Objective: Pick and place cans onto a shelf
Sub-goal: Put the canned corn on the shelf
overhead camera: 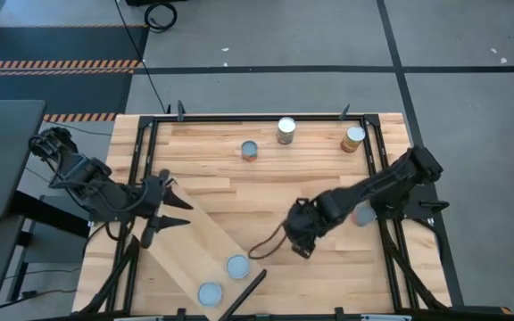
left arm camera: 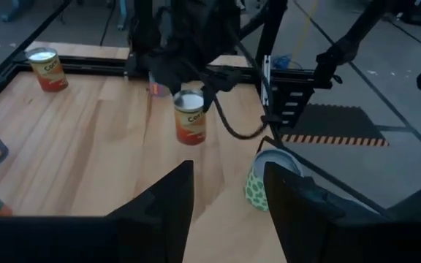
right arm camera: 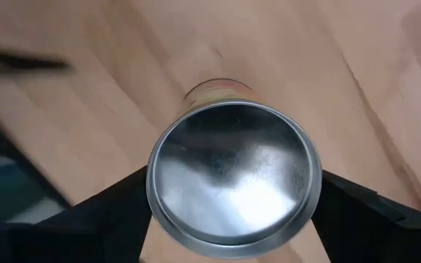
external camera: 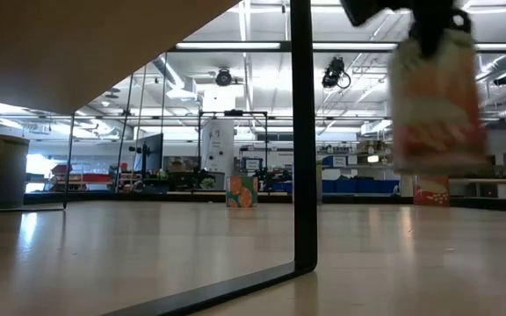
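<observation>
The right gripper (right arm camera: pixel 234 191) has its fingers clamped on a silvery-topped metal can (right arm camera: pixel 234 179) (red-labelled), lifted above the table (overhead camera: pixel 239 192). The left gripper (left arm camera: pixel 227 191), fingers apart and empty, hovers over the pale wooden shelf plank (overhead camera: pixel 186 245).

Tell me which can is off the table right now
The red-labelled can clamped in the right tool; it hangs in the air, while the others stand on the table or the shelf.

held can (external camera: pixel 437 101): blurred in the low view, label unreadable; hidden under the right claw (overhead camera: pixel 300 234) from above
right claw tips: in view at the held can's two sides in the right wrist view
shelf (external camera: pixel 86 48): underside only in the low view, cropped at the top and left
can beside the right arm (overhead camera: pixel 362 215): partly covered by the arm
far cans' labels: too small to read
</observation>
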{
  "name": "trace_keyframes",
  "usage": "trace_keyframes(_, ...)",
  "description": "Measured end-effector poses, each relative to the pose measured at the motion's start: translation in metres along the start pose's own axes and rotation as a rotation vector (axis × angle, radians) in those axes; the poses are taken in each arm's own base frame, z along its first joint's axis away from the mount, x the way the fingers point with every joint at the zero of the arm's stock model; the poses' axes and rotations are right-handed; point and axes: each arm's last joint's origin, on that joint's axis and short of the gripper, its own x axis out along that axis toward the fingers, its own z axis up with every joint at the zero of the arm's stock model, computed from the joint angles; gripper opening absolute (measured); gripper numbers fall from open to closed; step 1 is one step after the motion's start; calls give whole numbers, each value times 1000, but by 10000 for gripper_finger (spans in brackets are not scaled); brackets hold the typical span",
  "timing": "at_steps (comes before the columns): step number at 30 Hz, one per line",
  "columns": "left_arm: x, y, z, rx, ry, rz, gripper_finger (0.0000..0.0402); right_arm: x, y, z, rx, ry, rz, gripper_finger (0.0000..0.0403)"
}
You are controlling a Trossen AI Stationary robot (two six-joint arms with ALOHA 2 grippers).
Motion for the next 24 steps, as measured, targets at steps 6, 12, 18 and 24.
trace_keyframes(6, -6, 5, -2, 10, 15, 8, 172, -61, 11, 30, 119, -154, 166, 325)
trace_keyframes(12, -10, 9, -8, 4, 69, 31, 172, -110, 25, 50, 187, -304, 283, 325)
trace_keyframes(18, -13, 12, -14, -22, 128, 38, 172, -133, 56, 70, 166, -382, 411, 325)
trace_keyframes(24, -15, 12, -15, -25, 170, -35, 172, -128, 87, 82, 98, -483, 593, 325)
